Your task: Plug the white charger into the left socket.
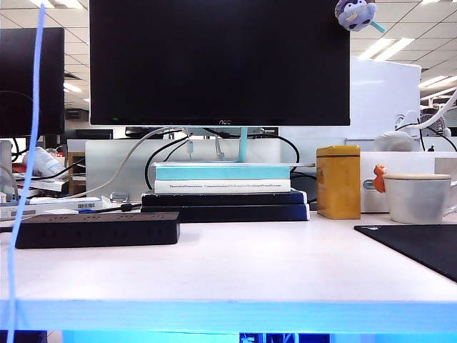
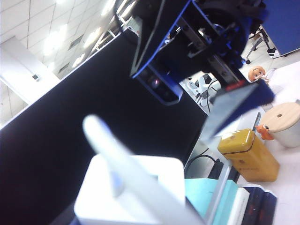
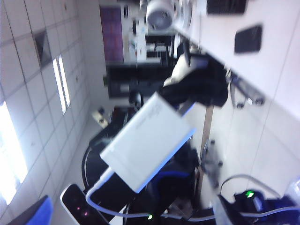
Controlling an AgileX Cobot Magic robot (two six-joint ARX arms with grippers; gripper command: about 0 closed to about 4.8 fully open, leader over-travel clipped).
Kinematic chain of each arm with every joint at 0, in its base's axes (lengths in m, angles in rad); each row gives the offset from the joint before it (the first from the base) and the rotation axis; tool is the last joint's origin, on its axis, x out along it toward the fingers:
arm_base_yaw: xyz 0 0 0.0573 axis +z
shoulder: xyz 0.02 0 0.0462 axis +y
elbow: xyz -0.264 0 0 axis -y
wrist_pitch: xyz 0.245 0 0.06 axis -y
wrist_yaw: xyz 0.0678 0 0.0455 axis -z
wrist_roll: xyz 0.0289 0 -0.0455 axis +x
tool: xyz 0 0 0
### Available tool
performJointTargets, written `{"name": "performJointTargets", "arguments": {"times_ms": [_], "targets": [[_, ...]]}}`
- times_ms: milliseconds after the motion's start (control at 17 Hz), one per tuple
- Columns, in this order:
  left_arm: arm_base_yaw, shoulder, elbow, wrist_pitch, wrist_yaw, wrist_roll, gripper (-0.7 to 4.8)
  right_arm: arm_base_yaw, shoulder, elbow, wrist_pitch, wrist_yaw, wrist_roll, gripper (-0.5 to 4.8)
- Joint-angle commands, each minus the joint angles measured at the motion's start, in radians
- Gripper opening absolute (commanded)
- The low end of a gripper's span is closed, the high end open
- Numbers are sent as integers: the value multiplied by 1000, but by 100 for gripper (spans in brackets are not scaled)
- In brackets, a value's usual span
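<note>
The white charger point(image 2: 133, 190) fills the near part of the left wrist view, its thin white cable blurred across it. My left gripper point(image 2: 131, 213) is shut on it, held high in front of the black monitor point(image 2: 70, 140). The right wrist view shows the same charger point(image 3: 147, 140) from the other side, with its cable point(image 3: 101, 185) looping below. My right gripper point(image 2: 194, 86) hovers open beyond the charger, apart from it. The black power strip point(image 1: 96, 230) lies on the desk at the left. It is seen side-on, so its left socket cannot be made out. Neither gripper shows in the exterior view.
A stack of books point(image 1: 223, 191) under the monitor stand, a yellow tin point(image 1: 338, 181) and a white lidded cup point(image 1: 418, 196) stand at the back right. A black mat point(image 1: 418, 246) lies at the right edge. A blurred white cable point(image 1: 28, 143) hangs at the far left.
</note>
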Motion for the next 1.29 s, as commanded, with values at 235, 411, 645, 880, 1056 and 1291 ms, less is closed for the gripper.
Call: {"name": "performJointTargets", "arguments": {"times_ms": [235, 411, 645, 880, 1056, 1291], "targets": [[-1, 55, 4, -102, -2, -316, 254, -32, -7, 6, 22, 0, -81, 472], [-1, 111, 3, -140, 65, -311, 254, -32, -7, 6, 24, 3, -82, 472], [0, 190, 3, -172, 271, -246, 254, -32, -7, 6, 24, 7, -98, 472], [18, 269, 3, -197, 340, -205, 254, -32, -7, 6, 27, 14, -101, 472], [89, 327, 3, -195, 447, -188, 254, -32, -7, 6, 32, 15, -156, 472], [229, 373, 3, -181, 612, -185, 254, -29, -6, 6, 28, 45, -500, 472]]}}
